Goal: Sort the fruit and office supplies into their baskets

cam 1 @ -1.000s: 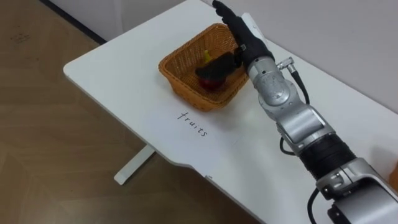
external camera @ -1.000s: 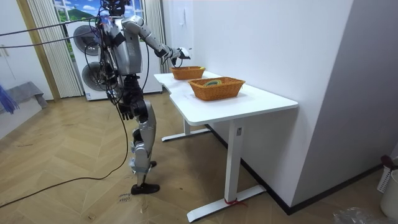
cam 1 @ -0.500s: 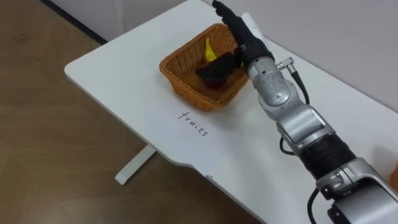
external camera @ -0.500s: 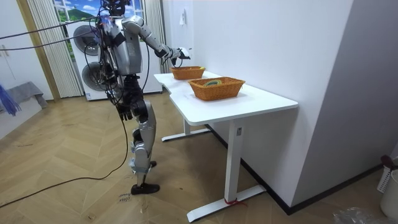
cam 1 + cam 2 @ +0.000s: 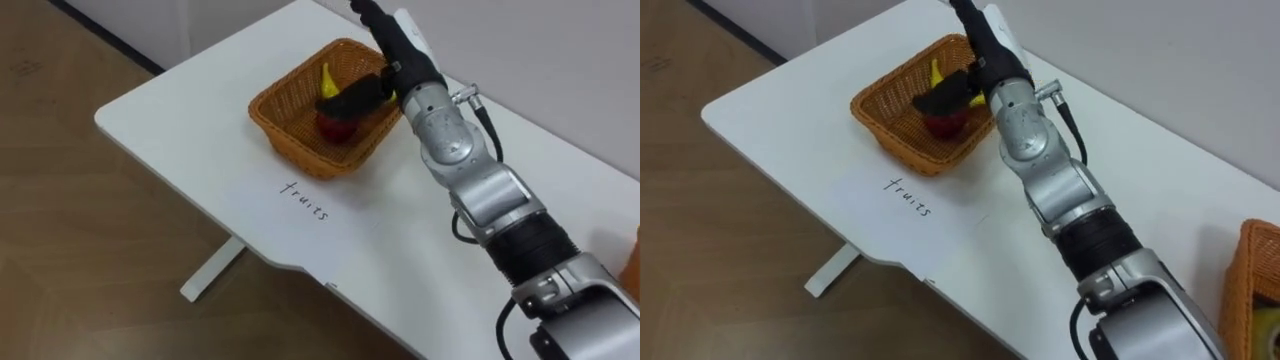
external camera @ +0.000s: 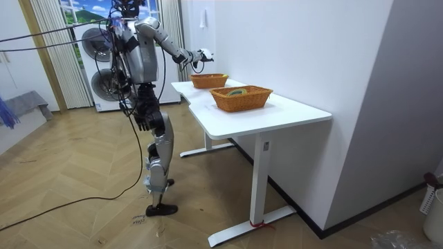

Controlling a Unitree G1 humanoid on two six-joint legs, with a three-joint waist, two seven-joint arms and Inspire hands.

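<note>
A wicker fruit basket (image 5: 285, 128) stands at the left end of the white table (image 5: 200, 150). In it lie a yellow banana (image 5: 327, 77) and a red apple (image 5: 337, 126). My right hand (image 5: 396, 42) hovers over the basket's far right rim, open, fingers straight and the thumb stretched over the apple, holding nothing. In the room view the right hand (image 6: 201, 54) is held out above the far basket (image 6: 208, 81). My left hand (image 6: 141, 122) hangs by my hip.
A handwritten label (image 5: 306, 201) marks the table in front of the basket. A second wicker basket (image 5: 1260, 275) with things in it stands further right on the table. I stand at the table's left end, and the wall runs behind the table.
My right hand has lifted a little and drawn back over the basket's far rim. The apple and banana show more fully under the thumb.
</note>
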